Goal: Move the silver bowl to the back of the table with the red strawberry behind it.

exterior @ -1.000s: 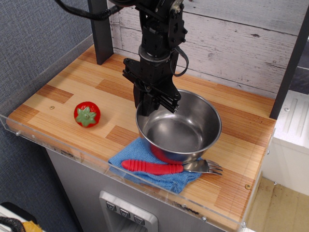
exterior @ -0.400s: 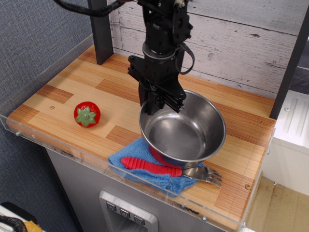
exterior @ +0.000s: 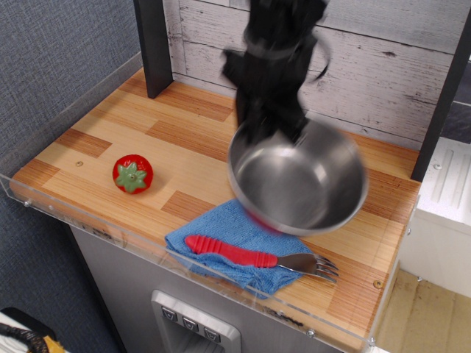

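Bowl check: your gripper [exterior: 271, 131] is clamped on the silver bowl [exterior: 298, 179] at its upper-left rim, airborne and blurred; red strawberry [exterior: 132, 173] sits left of frame, table [exterior: 184, 132] back lies upper centre.

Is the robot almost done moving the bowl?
Not yet. The gripper holds the bowl by its rim, lifted above the cloth and blurred. The bowl hasn't been set down at the table's back, and the strawberry sits at the front.

wood-plank table [exterior: 110, 132], red strawberry [exterior: 132, 173], blue cloth [exterior: 232, 239]
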`<state>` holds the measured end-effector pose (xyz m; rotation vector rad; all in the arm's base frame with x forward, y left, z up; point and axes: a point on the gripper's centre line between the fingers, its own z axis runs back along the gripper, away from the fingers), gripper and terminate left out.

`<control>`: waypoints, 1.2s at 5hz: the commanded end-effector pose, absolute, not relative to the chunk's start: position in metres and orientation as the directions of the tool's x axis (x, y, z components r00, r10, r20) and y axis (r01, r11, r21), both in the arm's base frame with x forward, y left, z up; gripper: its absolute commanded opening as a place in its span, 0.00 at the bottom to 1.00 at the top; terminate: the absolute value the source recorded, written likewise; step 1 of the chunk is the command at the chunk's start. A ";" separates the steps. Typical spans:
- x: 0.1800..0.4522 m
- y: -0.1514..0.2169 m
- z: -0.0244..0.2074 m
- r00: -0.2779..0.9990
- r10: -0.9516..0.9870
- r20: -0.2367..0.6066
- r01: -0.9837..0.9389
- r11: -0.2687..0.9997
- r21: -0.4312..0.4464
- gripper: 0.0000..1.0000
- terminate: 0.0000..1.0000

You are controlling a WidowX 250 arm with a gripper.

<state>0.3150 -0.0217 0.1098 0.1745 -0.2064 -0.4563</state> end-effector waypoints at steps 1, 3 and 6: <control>0.321 -0.026 0.169 0.844 -0.457 0.281 0.405 0.886 0.224 0.00 0.00; 0.331 0.035 0.187 0.915 -0.317 0.248 0.242 0.926 0.291 0.00 0.00; 0.359 0.096 0.142 0.951 -0.240 0.197 0.162 0.925 0.343 0.00 0.00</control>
